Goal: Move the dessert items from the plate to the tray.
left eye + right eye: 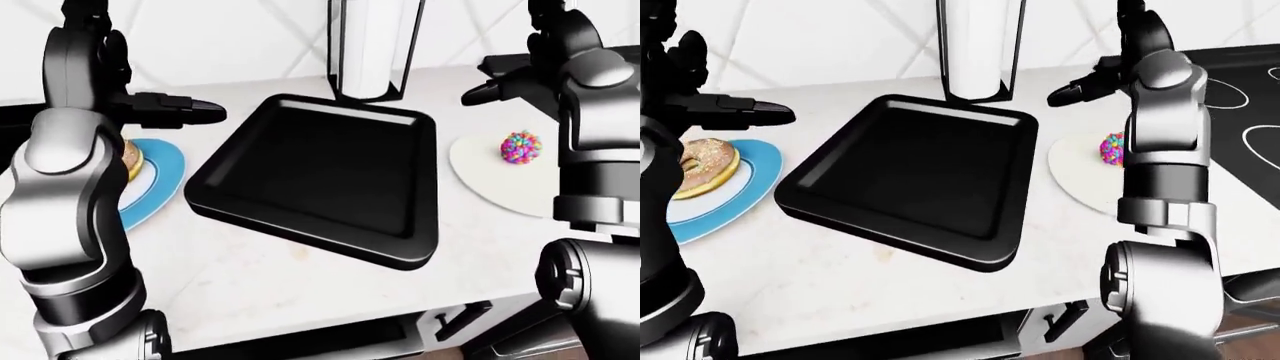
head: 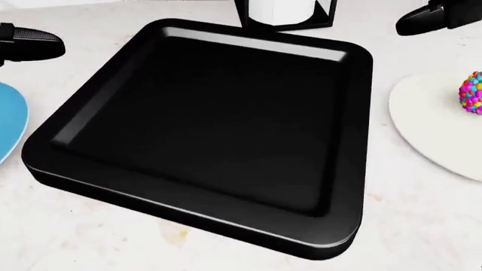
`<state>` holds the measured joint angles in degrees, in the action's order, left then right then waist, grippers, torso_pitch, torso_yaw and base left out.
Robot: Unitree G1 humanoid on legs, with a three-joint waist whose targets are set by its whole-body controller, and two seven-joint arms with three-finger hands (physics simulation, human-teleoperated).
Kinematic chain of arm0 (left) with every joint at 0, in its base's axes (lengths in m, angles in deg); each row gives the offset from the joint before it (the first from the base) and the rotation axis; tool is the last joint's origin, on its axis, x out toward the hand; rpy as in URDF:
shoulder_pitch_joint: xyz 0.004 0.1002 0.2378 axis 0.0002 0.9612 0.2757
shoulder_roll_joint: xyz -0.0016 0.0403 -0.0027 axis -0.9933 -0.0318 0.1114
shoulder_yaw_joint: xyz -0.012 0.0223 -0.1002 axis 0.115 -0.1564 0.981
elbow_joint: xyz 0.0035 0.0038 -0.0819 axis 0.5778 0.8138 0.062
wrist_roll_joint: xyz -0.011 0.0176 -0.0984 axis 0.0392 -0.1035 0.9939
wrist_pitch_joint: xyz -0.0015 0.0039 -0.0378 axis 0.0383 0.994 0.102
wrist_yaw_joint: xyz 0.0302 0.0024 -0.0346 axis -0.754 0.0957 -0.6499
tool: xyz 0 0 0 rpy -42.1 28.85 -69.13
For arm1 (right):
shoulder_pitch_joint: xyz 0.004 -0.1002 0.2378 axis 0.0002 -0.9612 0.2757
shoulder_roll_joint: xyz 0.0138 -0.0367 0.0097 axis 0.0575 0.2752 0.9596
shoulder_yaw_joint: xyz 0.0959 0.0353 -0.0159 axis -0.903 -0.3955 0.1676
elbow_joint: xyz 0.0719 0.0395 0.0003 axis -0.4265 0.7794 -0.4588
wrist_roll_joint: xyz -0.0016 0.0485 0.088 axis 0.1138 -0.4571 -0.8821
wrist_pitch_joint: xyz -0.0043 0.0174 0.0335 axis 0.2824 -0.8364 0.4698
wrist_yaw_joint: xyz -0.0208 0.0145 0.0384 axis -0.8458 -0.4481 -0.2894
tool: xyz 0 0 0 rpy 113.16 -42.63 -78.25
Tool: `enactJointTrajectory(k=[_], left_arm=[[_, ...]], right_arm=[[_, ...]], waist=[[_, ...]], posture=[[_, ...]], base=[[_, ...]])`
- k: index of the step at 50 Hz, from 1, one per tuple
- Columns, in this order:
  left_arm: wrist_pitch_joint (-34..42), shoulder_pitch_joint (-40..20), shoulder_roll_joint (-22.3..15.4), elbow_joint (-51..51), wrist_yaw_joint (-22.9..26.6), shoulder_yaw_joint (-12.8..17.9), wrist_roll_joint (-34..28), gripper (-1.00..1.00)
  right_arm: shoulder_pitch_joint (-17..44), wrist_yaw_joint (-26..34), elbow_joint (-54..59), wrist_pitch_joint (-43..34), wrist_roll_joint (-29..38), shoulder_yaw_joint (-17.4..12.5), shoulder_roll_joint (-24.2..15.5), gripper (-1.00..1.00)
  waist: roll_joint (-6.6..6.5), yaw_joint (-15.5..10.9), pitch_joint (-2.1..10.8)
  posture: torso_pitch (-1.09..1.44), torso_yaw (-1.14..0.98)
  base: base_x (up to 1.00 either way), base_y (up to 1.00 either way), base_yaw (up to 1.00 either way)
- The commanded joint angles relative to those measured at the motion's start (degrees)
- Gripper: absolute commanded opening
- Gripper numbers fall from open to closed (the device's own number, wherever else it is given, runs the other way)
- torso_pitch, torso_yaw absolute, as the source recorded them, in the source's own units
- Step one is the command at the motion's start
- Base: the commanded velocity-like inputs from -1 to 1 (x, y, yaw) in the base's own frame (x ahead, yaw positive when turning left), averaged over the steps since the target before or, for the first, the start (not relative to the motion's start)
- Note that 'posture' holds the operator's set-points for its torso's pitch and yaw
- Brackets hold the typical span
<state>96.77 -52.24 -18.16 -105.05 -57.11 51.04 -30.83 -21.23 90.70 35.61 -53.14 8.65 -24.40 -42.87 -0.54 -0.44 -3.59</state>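
While the black tray (image 1: 330, 176) sits mid-counter with nothing in it, we find the dessert items on plates to either side. A ball cake coated in multicoloured sprinkles (image 1: 521, 146) rests on the white plate (image 1: 487, 176), at the tray's right in the left-eye view. A glazed doughnut (image 1: 702, 165) lies on the blue plate (image 1: 745, 193), at the tray's left in the right-eye view.

We record the left hand (image 1: 178, 109) above the counter, at the upper edge of the blue plate, its dark fingers extended and pointing toward the tray; they touch nothing and hold nothing. The right hand (image 1: 492, 86) hangs above the white plate's upper edge, fingers likewise extended, clear of the sprinkled ball and well apart from it. How widely each hand's fingers are spread we cannot tell.

We note the tray is square with rounded corners, a raised rim and a glossy finish. The counter (image 2: 90, 237) is pale, faintly veined stone. A white roll in a black wire holder (image 1: 370, 45) stands upright just beyond the tray's top edge.
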Motion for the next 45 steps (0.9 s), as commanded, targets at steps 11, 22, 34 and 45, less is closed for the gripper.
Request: enactJointTrajectory(k=[11, 22, 34, 45], left_arm=[[-1.8, -1.0, -1.0, -2.0, -0.5, 1.7, -0.1, 1.00], [4.4, -5.1, -0.9, -4.2, -1.6, 0.3, 0.4, 1.00], [4.7, -5.7, -1.3, -3.7, -1.4, 0.9, 0.7, 1.00], [3.7, -4.9, -2.0, -3.3, -1.4, 1.5, 1.5, 1.00]], right_arm=[[5.6, 0.9, 12.6, 8.0, 7.2, 1.5, -3.0, 1.00], [10.3, -3.1, 30.6, 15.1, 10.2, 2.2, -3.6, 1.00], [13.0, -9.3, 37.4, 14.7, 12.0, 2.2, -3.8, 1.00], [11.4, -9.5, 37.4, 12.9, 13.2, 2.6, -4.4, 1.00]], waist=[[0.22, 0.5, 2.20], [0.38, 0.4, 2.20], [0.34, 0.2, 2.34], [0.46, 0.1, 2.41]], posture=[[0.00, 0.00], [0.00, 0.00], [0.00, 0.00], [0.00, 0.00]], base=[[0.00, 0.00, 0.00], [0.00, 0.00, 0.00], [0.00, 0.00, 0.00], [0.00, 0.00, 0.00]])
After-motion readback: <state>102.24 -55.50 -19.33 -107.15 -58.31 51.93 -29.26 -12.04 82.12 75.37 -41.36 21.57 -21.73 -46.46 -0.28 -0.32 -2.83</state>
